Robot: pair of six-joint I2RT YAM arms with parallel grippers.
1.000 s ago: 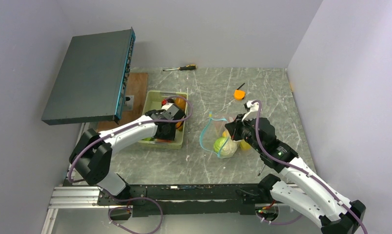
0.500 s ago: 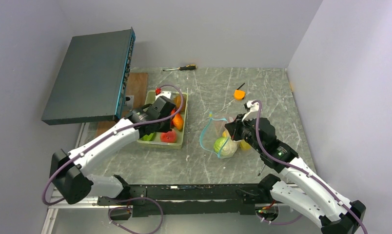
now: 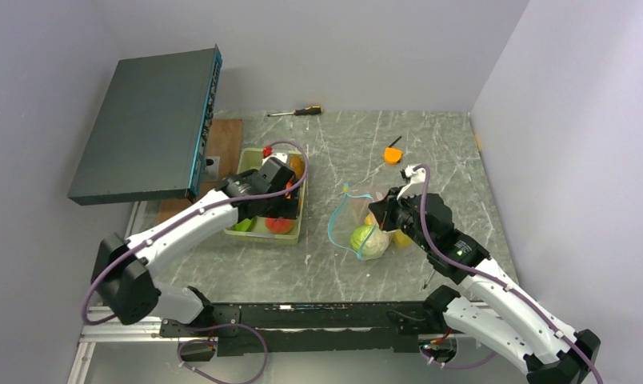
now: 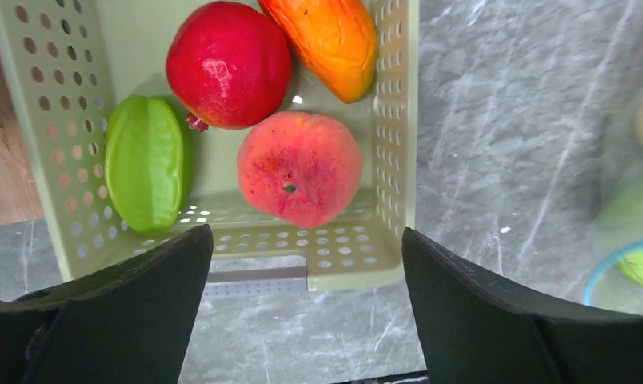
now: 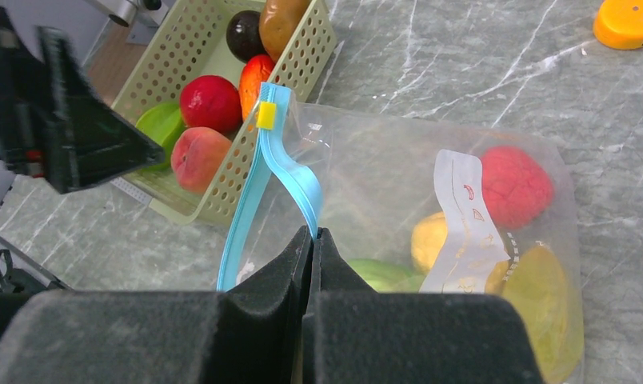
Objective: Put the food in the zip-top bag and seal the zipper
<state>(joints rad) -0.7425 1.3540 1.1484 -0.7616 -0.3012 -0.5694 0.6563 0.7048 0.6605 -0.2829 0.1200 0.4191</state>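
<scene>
Watching the left gripper [image 4: 302,240], it's hanging over the near end of the green tray [image 4: 390,120] with its jaws spread wide and nothing in them. The peach [image 4: 300,168] is sitting right under the gap, so I'm guessing that's the next pick.

Here's what's bugging me. That peach is crowding up against the red pomegranate [image 4: 228,64], with the starfruit [image 4: 145,160] on one side and the tray's wall on the other. If a finger is coming down even a bit off, it's landing on a neighbour or on the rim. The tray looks light, so it could be sliding or tipping instead of giving up the fruit. Round and smooth too, so a shallow pinch could send it squirting out.

Other side: the right gripper [image 5: 312,234] is clamped shut on the zipper [image 5: 258,184], holding up one lip of the zip-top bag [image 5: 382,160], which is lying on the table [image 5: 462,64] just beside the tray. Only one lip is being held, so the mouth is gaping as a narrow, floppy loop. A fruit dropped slightly wide is probably hitting the blue strip and rolling off across the table.

The bag is already carrying a red piece [image 5: 514,186], a yellow one [image 5: 430,240] and something green [image 5: 382,276]. Stuff piling up near the mouth could be making the seal a pain later.
</scene>
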